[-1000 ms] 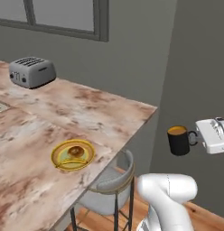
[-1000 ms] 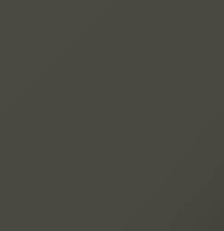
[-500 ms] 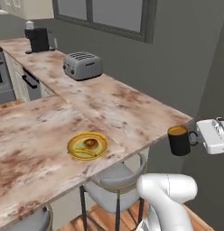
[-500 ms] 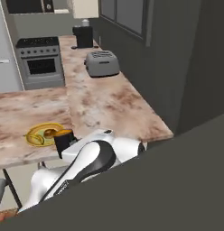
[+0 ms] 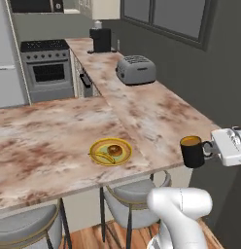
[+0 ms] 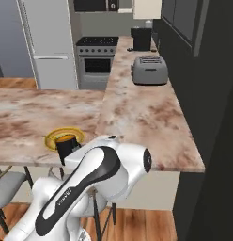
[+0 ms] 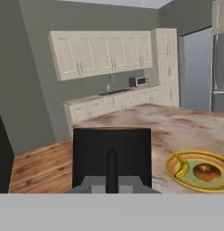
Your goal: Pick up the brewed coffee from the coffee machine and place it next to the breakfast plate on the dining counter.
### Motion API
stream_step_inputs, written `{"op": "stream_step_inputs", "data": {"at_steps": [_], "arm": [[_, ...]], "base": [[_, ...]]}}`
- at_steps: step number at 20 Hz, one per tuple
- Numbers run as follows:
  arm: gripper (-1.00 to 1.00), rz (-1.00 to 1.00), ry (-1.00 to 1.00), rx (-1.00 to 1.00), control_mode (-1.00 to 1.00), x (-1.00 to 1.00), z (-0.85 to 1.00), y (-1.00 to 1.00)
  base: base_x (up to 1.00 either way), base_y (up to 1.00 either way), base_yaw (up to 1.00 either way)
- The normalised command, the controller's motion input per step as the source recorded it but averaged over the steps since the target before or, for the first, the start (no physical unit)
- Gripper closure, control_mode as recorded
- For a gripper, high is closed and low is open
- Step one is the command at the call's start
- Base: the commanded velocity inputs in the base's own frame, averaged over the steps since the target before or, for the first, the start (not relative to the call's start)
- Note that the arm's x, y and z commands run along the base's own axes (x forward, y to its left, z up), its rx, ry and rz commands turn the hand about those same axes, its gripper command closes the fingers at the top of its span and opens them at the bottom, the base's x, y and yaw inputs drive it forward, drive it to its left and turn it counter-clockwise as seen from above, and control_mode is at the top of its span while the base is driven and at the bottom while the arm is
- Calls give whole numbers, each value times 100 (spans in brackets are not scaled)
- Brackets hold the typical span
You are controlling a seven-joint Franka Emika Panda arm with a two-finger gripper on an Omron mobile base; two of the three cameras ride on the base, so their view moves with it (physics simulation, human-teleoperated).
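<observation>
The gripper (image 5: 212, 148) is closed on the handle of the brewed coffee (image 5: 192, 151), holding the mug upright in the air just off the edge of the dining counter (image 5: 54, 146). The breakfast plate (image 5: 111, 151) sits on the counter to the mug's left, with the coffee machine (image 5: 100, 39) far back near the stove (image 5: 47, 68).

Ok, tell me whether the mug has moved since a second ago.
Yes. Carried in the gripper as the base drives, the mug now sits nearer the yellow plate along the counter edge in the left base view.
</observation>
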Motion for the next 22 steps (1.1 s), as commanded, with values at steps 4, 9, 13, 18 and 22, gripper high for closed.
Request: {"op": "stream_step_inputs", "data": {"at_steps": [4, 9, 13, 18, 22], "arm": [[100, 0, 0, 0, 100, 0, 0, 0], [100, 0, 0, 0, 100, 0, 0, 0], [100, 14, 0, -9, -100, 76, -20, 12], [100, 0, -7, -15, -100, 77, -12, 15], [100, -1, -6, -6, -100, 95, -5, 0]], "base": [[100, 0, 51], [100, 8, 40], [0, 0, 0], [0, 0, 0], [0, 0, 0]]}}
